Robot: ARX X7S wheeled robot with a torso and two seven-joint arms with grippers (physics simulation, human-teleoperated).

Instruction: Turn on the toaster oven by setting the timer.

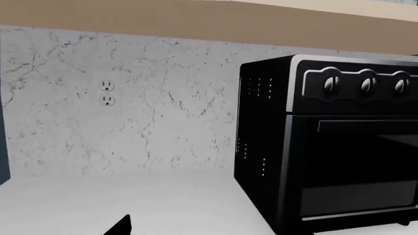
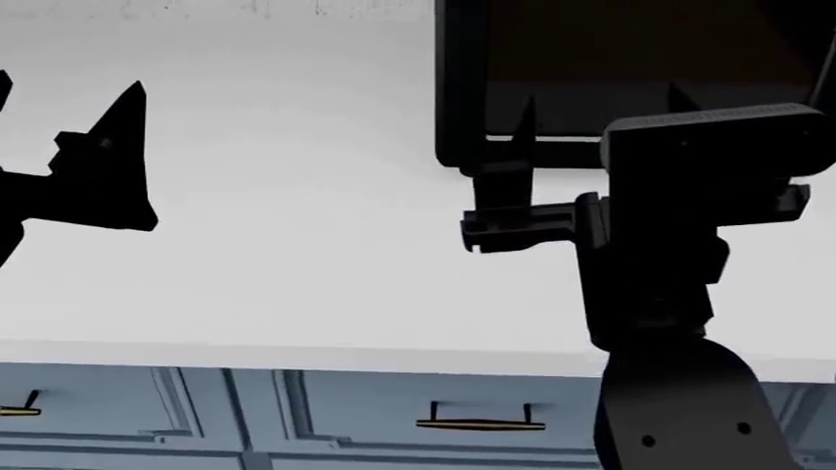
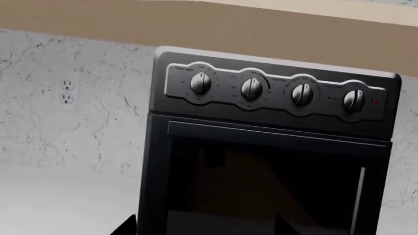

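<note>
The toaster oven [image 3: 267,161] is a black box with a dark glass door. It stands on the white counter against the marbled wall. A row of round knobs runs across its top panel, with the leftmost knob [image 3: 200,83] and the rightmost knob [image 3: 353,99] in the right wrist view. My right gripper [image 3: 203,227] is open and empty. It faces the door from a short distance, with its fingertips [image 3: 127,227] low in the frame. In the head view my right gripper [image 2: 598,106] is in front of the oven's lower edge [image 2: 457,88]. My left gripper [image 2: 66,93] is open and empty over the counter, left of the oven [image 1: 326,147].
A white wall outlet [image 1: 106,93] is on the backsplash left of the oven. A tan cabinet underside [image 3: 196,22] runs above it. The counter's front edge [image 2: 327,354] has blue-grey drawers with brass handles [image 2: 480,421] below it. My right arm and its camera housing [image 2: 712,137] hide part of the oven.
</note>
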